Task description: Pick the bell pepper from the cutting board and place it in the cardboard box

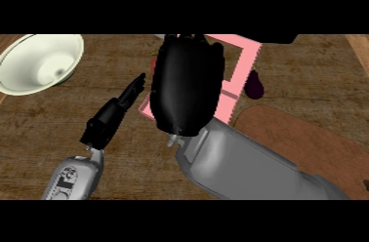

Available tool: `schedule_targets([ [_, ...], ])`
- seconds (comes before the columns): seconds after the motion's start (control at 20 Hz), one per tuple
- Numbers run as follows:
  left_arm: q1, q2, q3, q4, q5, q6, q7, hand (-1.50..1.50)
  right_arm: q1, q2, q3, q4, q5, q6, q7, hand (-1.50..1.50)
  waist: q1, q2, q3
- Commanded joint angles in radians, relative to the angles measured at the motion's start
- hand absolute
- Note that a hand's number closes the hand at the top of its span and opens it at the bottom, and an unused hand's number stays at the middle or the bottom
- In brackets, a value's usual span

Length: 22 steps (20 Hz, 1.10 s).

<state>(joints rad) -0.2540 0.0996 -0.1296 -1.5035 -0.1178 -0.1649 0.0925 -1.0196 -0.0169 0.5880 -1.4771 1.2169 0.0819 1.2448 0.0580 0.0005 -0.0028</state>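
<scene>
Nearest, the brown cutting board (306,146) lies to the right of the right forearm. The left hand (108,119) is beside the right hand (186,85), on its left, stretched straight and holding nothing. The right hand is back-up over the pink box (243,58). Whether it is open or holds anything cannot be told, and only a red edge of the bell pepper can be made out. A dark purple object (254,86) lies just right of this hand, and a white bowl (39,63) sits far to its left.

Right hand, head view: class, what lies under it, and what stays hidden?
Under the right hand lies a pink box; only its right wall and a lower-left corner show. The hand covers most of the box's inside, so only a red edge of the bell pepper can be seen there.
</scene>
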Motion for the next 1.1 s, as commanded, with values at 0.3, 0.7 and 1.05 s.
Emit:
schedule_targets([
  [0.3,0.011,-0.018,-0.013,-0.013,-0.02,0.017,-0.003,0.0,-0.037,0.016,0.034,0.269,-0.089,-0.147,0.198,1.5,-0.008,0.005,0.001],
  [0.7,0.011,0.017,0.018,-0.004,0.005,-0.018,-0.035,0.0,0.111,0.016,-0.125,0.341,-0.195,-0.39,0.092,-1.5,0.002,0.014,0.003],
  [1.05,0.036,-0.016,-0.011,-0.033,-0.022,0.016,-0.011,0.0,0.168,0.016,-0.156,0.339,-0.199,-0.663,-0.063,-1.5,-0.012,0.006,0.005],
])
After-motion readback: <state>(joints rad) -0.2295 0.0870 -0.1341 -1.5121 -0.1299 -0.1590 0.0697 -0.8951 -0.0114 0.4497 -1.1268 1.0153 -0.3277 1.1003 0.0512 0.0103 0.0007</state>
